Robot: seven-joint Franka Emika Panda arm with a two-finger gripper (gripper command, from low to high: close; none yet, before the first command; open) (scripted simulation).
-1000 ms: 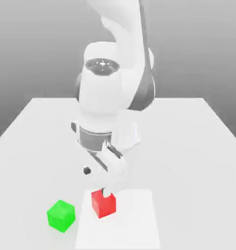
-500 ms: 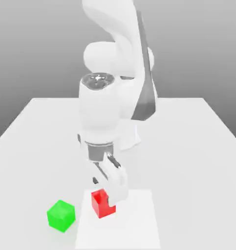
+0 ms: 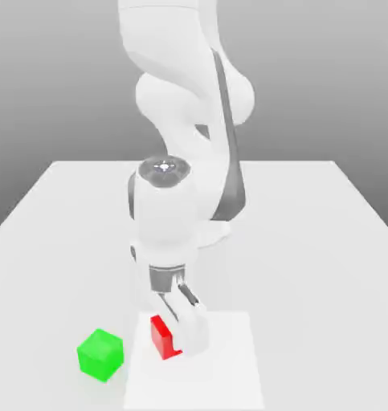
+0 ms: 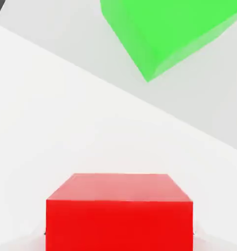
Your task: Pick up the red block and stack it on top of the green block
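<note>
Presently closed on the red block with the gripper, from two opposite sides. Seated on the white square, near its edge at the exterior view's left. Positioned down at the block with the arm, reaching downward. Set apart, beyond that edge: the green block, directly on the pale table.

On the mat lies one block; toward the exterior view's left, another block.
</note>
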